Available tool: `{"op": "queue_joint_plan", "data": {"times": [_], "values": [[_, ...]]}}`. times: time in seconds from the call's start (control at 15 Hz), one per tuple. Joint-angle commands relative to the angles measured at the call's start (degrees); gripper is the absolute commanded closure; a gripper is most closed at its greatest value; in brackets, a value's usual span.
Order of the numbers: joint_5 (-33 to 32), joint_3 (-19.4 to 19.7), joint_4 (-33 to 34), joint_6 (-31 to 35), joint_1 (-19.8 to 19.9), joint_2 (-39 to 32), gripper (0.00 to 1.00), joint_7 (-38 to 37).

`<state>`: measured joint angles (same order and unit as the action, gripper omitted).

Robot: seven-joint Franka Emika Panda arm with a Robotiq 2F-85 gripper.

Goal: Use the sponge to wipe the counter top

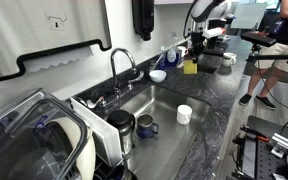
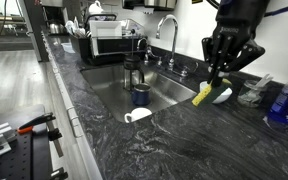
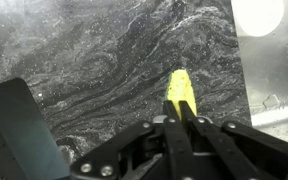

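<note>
The yellow sponge (image 3: pixel 180 88) is clamped between the fingers of my gripper (image 3: pixel 180 108), which is shut on it. In an exterior view the sponge (image 2: pixel 203 95) hangs tilted from the gripper (image 2: pixel 217 74) just above the dark veined counter top (image 2: pixel 174 135), right of the sink. In an exterior view the sponge (image 1: pixel 189 67) and gripper (image 1: pixel 196 50) are at the far end of the counter top (image 1: pixel 219 95). The wrist view shows the counter top (image 3: pixel 104 60) below the sponge. I cannot tell whether the sponge touches the stone.
The steel sink (image 2: pixel 124 85) holds a dark mug (image 2: pixel 140 95) and a faucet (image 2: pixel 168 30) behind it. A white cup (image 2: pixel 137 116) lies in the sink. A small white bowl (image 2: pixel 222 95) sits beside the sponge. A dish rack (image 1: pixel 44 140) is close by. A person (image 1: pixel 274 50) stands far off.
</note>
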<state>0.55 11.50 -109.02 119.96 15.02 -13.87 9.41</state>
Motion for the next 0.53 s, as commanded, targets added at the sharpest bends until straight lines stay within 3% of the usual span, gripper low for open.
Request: {"op": "queue_joint_plan", "data": {"times": [0.0,0.47], "values": [[4.0,-0.6,-2.6,1.5,1.2,0.6,0.98,3.8],[11.1,-1.1,-4.3,4.8,1.6,-1.5,0.98,11.3]]}}
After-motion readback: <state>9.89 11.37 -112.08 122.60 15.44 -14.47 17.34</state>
